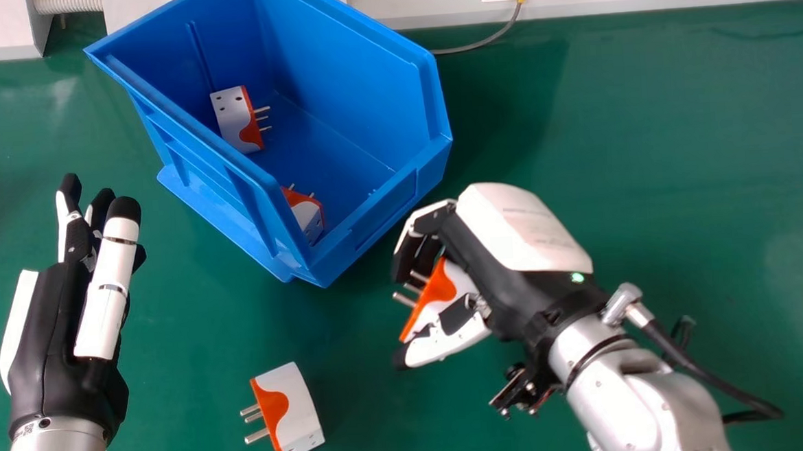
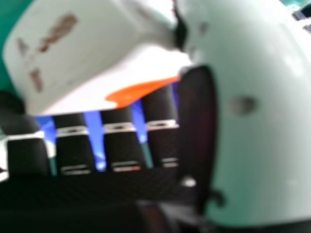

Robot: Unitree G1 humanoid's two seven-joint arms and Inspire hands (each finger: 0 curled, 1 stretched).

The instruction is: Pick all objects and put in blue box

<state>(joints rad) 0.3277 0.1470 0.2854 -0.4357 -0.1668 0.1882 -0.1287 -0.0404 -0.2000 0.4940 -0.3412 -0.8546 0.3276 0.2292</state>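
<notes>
Nearest to me, a loose plug (image 1: 298, 409) lies on the desk (image 1: 630, 138), its prongs pointing left, and nothing is holding it. That one is left to do in full: picking up, carrying over and dropping in. My left hand (image 1: 53, 333), off to the left, is idle with its fingers straight.

A little farther out, my right hand (image 1: 515, 288) has its fingers and thumb curled round another plug (image 1: 439, 289), prongs sticking out to the left. It is just outside the near side of the blue box (image 1: 352, 70), so I count this one as picked but not yet put in.

Inside the box, one white-and-orange plug (image 1: 310, 216) lies by the near left corner, partly hidden by the wall, and a second (image 1: 236, 121) lies farther back, against the left side. Those two are done. I can't tell whether anything more lies behind the near wall. Of the four plugs I see, I judge the job about half finished: one needs only placing, the other everything.
</notes>
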